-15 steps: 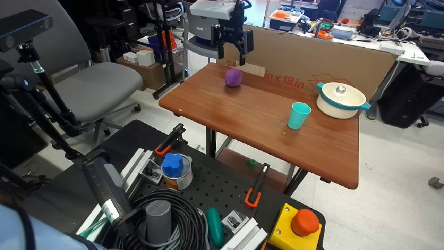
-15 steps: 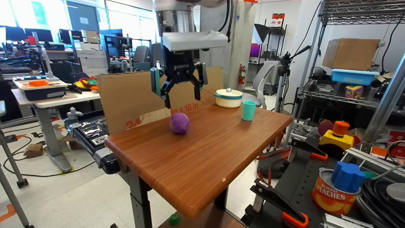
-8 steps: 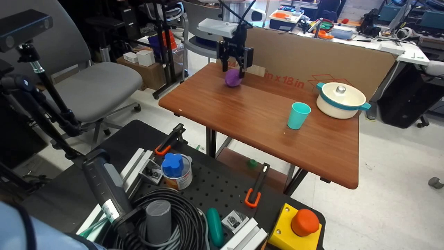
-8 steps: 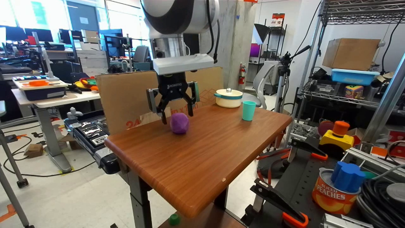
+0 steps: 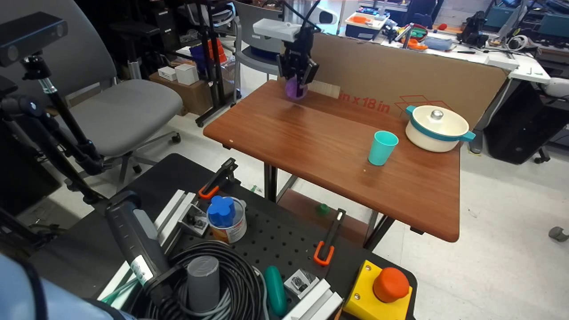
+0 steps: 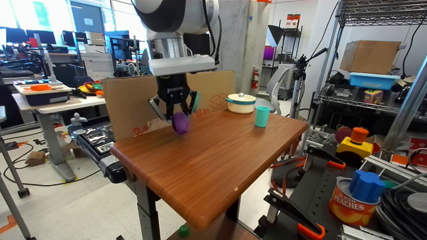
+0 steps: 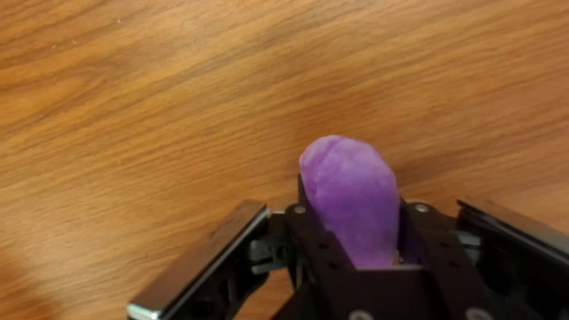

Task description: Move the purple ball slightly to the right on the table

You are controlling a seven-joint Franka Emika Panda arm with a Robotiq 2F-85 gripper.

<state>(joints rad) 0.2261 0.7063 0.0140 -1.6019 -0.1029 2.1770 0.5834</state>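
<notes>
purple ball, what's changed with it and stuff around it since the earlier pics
The hand came down open and has closed on the purple ball. In both exterior views the ball has shifted slightly up and left in the picture, and it looks squeezed; whether it is clear of the table is hard to tell. The teal cup and lidded pot stayed put.

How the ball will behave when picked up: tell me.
The ball is probably soft: it looks squashed narrow inside the claw. Its matte, creased surface suggests it may not slip easily. Being rounded, it could roll if released.
</notes>
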